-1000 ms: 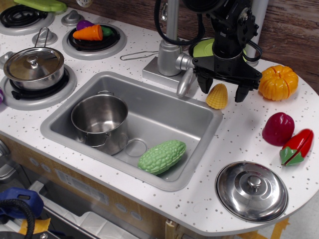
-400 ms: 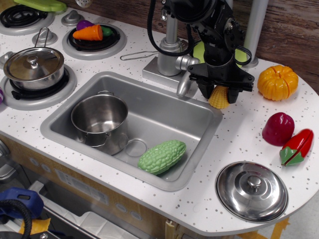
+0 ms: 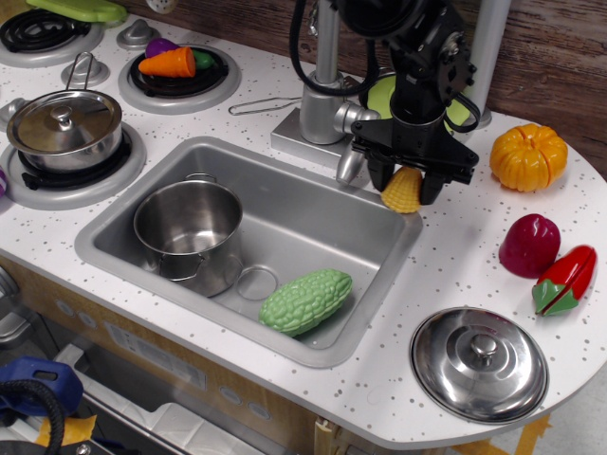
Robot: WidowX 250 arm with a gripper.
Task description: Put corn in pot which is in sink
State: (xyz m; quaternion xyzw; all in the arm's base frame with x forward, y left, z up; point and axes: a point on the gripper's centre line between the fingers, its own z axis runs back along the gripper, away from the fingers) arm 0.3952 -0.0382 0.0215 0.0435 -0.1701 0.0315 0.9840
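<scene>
The yellow corn (image 3: 402, 191) hangs between my gripper's (image 3: 405, 186) black fingers, lifted a little above the counter at the sink's back right corner. The gripper is shut on it. The open steel pot (image 3: 188, 225) stands upright in the left half of the grey sink (image 3: 327, 213), well to the left of the gripper. The round drain (image 3: 256, 282) shows just right of the pot.
A bumpy green gourd (image 3: 306, 300) lies in the sink front right. The faucet (image 3: 327, 104) stands just left of the gripper. An orange pumpkin (image 3: 528, 157), red vegetables (image 3: 531, 245) and a steel lid (image 3: 479, 363) lie on the right counter. A lidded pot (image 3: 64, 126) sits on the left burner.
The gripper came down around the corn, shut on it, and has lifted it slightly and carried it left towards the sink edge.
</scene>
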